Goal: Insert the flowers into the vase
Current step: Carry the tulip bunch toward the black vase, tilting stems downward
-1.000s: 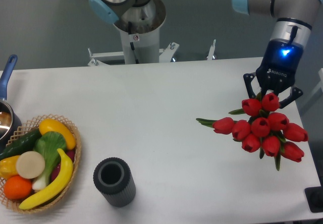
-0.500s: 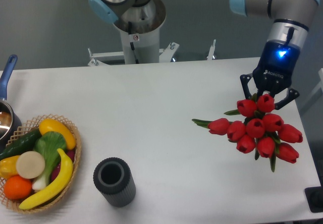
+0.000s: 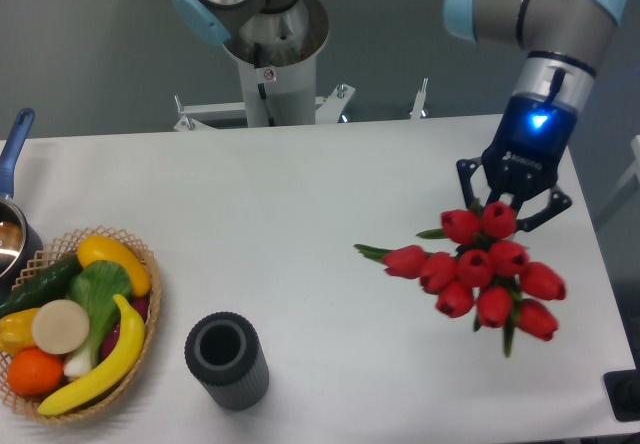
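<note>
Gripper [image 3: 506, 207] clamped on the flowers [image 3: 478, 267], buds bunched just below its fingers, above the table's [image 3: 320, 194] right part (green stems and leaves sticking out left of and below the buds). Vase [image 3: 226, 360] upright, mouth unobstructed, well off to the gripper's lower left near the front edge. Bare tabletop between them. Fruit basket [image 3: 75, 322] beyond the vase, by the left edge.
</note>
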Action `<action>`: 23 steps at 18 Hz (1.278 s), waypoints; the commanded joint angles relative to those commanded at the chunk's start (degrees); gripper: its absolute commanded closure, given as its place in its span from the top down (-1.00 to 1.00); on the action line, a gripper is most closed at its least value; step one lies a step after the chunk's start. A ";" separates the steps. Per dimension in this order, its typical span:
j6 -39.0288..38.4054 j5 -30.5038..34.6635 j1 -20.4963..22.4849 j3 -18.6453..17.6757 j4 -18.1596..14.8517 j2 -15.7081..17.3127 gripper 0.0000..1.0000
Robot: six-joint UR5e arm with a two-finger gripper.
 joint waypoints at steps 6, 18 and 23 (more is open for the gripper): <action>0.88 -7.91 -3.96 -0.17 1.14 -1.14 -0.68; 6.33 -27.24 -9.06 -4.83 1.14 -1.14 -0.73; 7.65 -31.47 -10.99 -4.83 1.14 -1.58 -0.73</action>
